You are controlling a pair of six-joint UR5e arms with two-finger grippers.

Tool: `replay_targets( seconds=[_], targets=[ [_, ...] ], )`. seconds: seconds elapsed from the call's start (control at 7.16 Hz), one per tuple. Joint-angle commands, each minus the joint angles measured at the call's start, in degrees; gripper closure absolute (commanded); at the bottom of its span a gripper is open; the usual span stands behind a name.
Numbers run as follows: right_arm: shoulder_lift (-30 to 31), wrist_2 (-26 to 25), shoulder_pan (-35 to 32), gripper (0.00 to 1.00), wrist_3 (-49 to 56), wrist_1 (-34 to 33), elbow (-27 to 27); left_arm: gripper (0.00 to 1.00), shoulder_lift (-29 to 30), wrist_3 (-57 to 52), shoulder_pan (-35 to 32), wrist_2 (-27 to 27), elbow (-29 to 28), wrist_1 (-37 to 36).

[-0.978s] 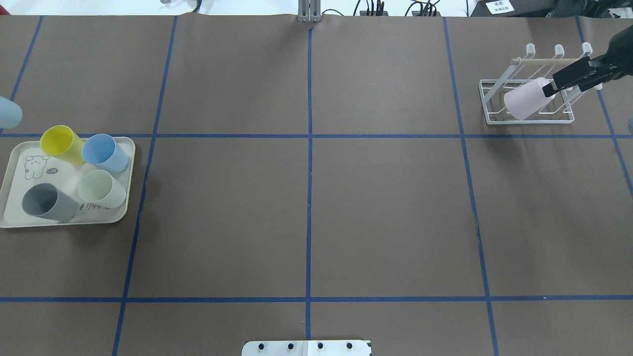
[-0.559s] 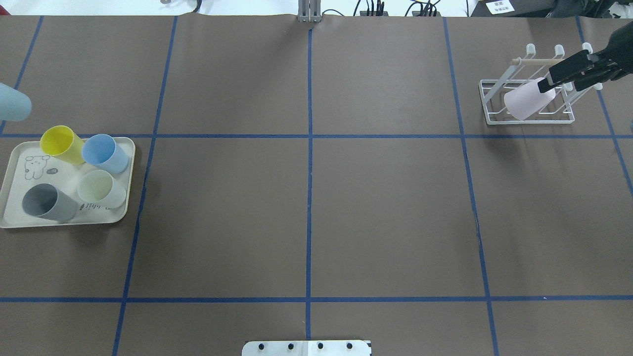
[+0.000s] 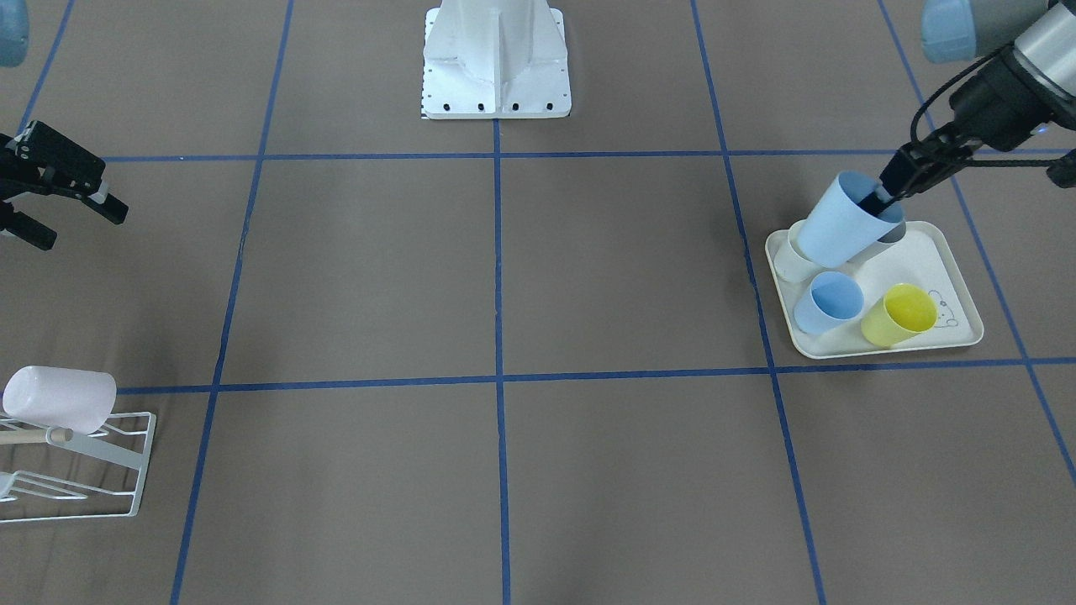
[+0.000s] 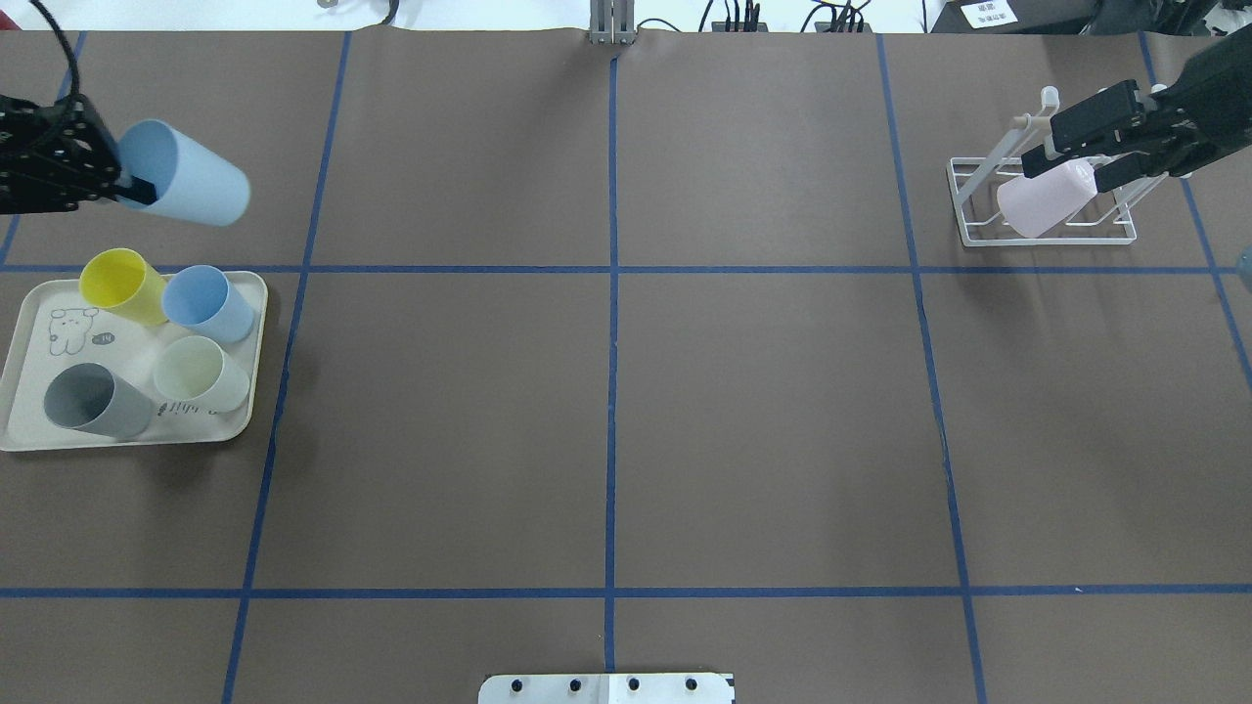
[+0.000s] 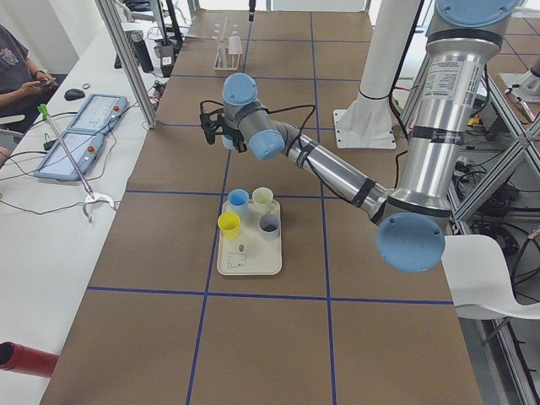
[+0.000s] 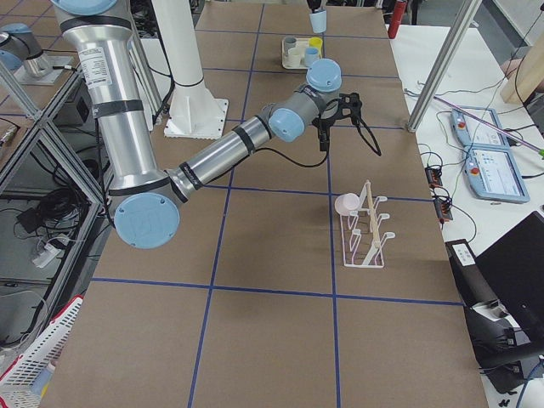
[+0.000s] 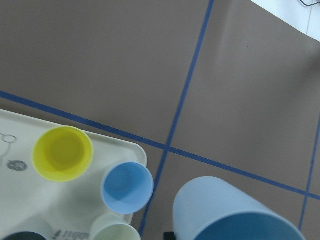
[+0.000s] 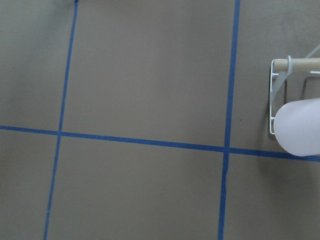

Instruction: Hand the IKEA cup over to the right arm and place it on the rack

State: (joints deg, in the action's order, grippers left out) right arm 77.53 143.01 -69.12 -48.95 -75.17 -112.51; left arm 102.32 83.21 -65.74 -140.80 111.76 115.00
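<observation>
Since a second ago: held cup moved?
Yes. The light-blue cup moved rightward overhead, from past the left end of the tray toward its right end.

Brown paper is covering the tabletop [image 4: 763, 411], with blue tape lines [image 4: 611, 391] crossing it in a grid. A white side bench [image 5: 51, 228] is carrying two tablets [image 5: 99, 112] and trailing cables.

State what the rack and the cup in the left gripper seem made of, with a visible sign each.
Rack: probably white-coated metal wire, thin bent rods; its crossbar looks like pale wood. Light blue cup: likely matte plastic, smooth, uniform colour.
</observation>
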Motion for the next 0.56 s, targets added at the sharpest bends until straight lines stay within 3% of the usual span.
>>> replay_targets(
  seconds=[0.0, 0.14, 0.42],
  targets=[
    [0.2, 0.1, 2.2, 0.01, -19.1, 16.9, 1.7, 1.00, 9.6, 17.3, 10.1, 6.1, -0.1, 1.9],
    [0.0, -0.3, 4.1, 0.01, -28.1, 26.1, 3.4, 1.00, 13.3, 24.3, 13.7, 10.4, -0.2, 3.8],
    [-0.3, -1.1, 6.3, 0.02, -37.6, 41.6, 6.8, 1.00, 14.1, 39.9, 20.4, 18.0, -0.8, 19.6]
  ],
)
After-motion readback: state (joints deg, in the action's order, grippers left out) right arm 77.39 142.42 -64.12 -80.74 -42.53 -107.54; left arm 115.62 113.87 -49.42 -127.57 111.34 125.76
